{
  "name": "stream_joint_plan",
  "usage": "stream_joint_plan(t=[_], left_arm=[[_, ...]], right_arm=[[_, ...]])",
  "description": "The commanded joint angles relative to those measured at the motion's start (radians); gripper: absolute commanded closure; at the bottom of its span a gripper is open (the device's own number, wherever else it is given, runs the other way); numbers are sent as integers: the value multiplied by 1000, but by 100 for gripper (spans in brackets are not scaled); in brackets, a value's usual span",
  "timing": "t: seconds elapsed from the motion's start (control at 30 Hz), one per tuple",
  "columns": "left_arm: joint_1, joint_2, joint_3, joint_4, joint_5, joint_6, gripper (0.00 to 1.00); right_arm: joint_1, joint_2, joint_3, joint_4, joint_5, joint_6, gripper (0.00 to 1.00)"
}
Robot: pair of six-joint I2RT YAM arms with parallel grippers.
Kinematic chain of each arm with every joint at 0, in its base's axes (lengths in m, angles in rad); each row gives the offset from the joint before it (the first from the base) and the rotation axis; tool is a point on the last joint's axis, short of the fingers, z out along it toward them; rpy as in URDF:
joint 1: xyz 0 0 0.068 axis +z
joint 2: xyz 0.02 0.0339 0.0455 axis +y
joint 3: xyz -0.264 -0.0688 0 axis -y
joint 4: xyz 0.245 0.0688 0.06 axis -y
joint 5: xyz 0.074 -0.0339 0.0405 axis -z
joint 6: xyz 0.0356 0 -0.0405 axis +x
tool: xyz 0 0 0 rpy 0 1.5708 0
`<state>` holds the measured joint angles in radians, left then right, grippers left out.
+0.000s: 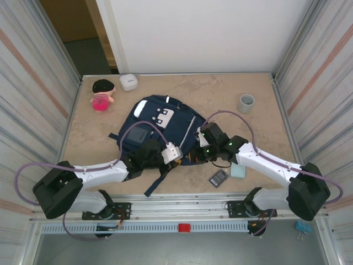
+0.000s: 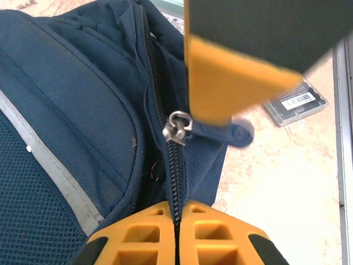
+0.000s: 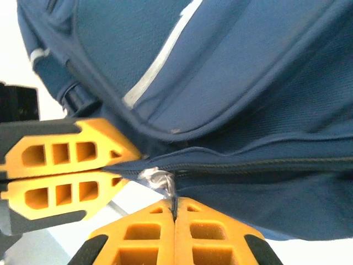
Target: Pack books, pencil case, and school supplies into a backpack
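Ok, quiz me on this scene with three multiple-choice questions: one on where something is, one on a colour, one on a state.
1. Where does the grey cup stand?
A. Far right of the table, apart from the backpack
B. On the backpack
C. At the near edge

2. What colour is the toy body?
A. Green
B. Pink
C. Yellow

3. How is the left gripper?
A. Open above the table
B. Holding the cup
C. Shut on the backpack at its zipper

Answers: A, the cup sits alone toward the far right corner; B, the body is pink under a dark hat; C, its orange fingers meet with the zipper seam between them.
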<state>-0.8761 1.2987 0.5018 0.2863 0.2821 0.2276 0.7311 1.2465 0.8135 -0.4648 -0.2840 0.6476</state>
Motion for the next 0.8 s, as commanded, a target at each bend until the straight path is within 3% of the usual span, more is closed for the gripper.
stream_joint_plan(t=[0.0, 0.1, 0.2, 0.37, 0.43, 0.67, 0.77], left_arm=[[12, -55, 13, 16, -38, 3, 97], [12, -63, 4, 25, -36, 1, 97], [12, -59, 4, 45, -23, -6, 97], [17, -45, 4, 97, 39, -29, 96], [19, -42, -1, 120, 58, -39, 96], [32, -49, -14, 167, 85, -65, 96], [34, -51, -14, 175, 84, -69, 96]], right_arm=[[-51, -23, 32, -177, 143, -2, 100], [-53, -25, 40, -184, 127, -17, 100], [-47, -24, 20, -106, 0, -29, 99], [-27, -27, -40, 58, -197, -17, 61], [-31, -21, -50, 89, -223, -17, 56], [-22, 21, -37, 149, -276, -34, 54], [-2, 17, -24, 124, -243, -35, 56]])
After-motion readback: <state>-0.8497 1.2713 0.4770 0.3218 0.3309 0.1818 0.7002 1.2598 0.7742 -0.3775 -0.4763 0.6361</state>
